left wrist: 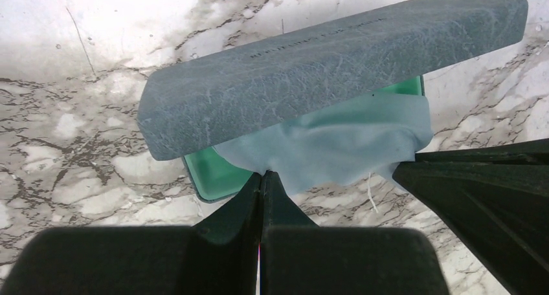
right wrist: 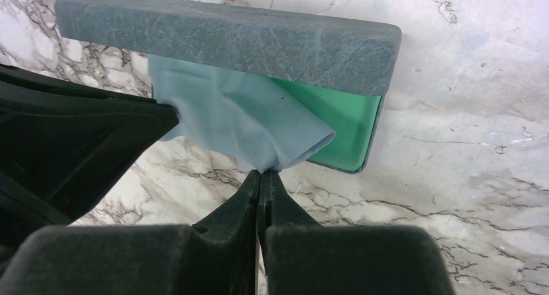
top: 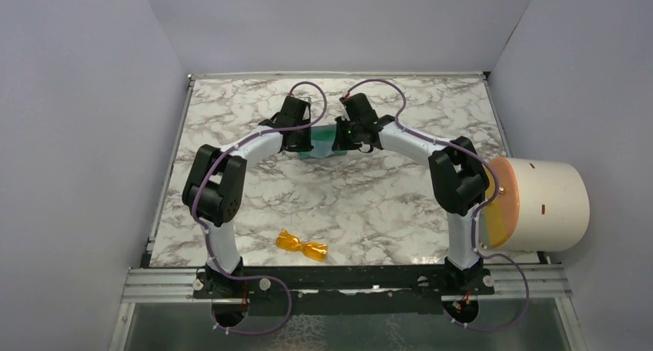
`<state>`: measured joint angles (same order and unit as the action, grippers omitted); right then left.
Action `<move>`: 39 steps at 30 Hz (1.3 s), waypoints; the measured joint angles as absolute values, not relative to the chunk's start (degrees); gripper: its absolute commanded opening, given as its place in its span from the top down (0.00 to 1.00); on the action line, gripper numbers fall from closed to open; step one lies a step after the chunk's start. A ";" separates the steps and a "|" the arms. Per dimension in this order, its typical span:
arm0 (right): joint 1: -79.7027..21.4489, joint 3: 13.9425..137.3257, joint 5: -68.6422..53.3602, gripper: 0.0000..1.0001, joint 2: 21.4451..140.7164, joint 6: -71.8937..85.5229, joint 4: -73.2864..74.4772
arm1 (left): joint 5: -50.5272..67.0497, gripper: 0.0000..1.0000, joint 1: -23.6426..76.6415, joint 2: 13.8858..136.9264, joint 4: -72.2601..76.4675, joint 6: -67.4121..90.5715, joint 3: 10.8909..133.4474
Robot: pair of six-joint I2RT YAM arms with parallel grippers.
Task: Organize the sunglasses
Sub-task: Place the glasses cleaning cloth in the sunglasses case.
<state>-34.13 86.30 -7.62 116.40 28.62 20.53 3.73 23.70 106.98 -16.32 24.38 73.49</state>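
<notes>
From above, the sunglasses point(top: 302, 245) lie at the near edge of the bench point(top: 400, 205), well apart from the open case point(top: 322, 145).

Left wrist: the left tool point(left wrist: 262, 178) is pressed together, pinching the cloth point(left wrist: 324, 146).

Right wrist: the right tool point(right wrist: 261, 177) pinches another corner, likely so both can lift the cloth clear.

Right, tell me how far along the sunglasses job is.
Done: the case stands open. In hand: the left gripper and the right gripper each pinch the cloth lying partly inside it. Left: the sunglasses lie on the table, outside the case.
</notes>
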 measured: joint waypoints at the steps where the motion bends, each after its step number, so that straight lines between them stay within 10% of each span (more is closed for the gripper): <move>1: -34.02 86.32 -7.62 0.99 116.55 28.51 20.56 | 3.75 1.00 23.59 107.04 -16.25 24.21 73.49; 39: -32.99 91.81 -7.64 0.99 121.95 24.10 21.21 | 3.57 1.00 22.55 108.01 -14.81 22.81 73.63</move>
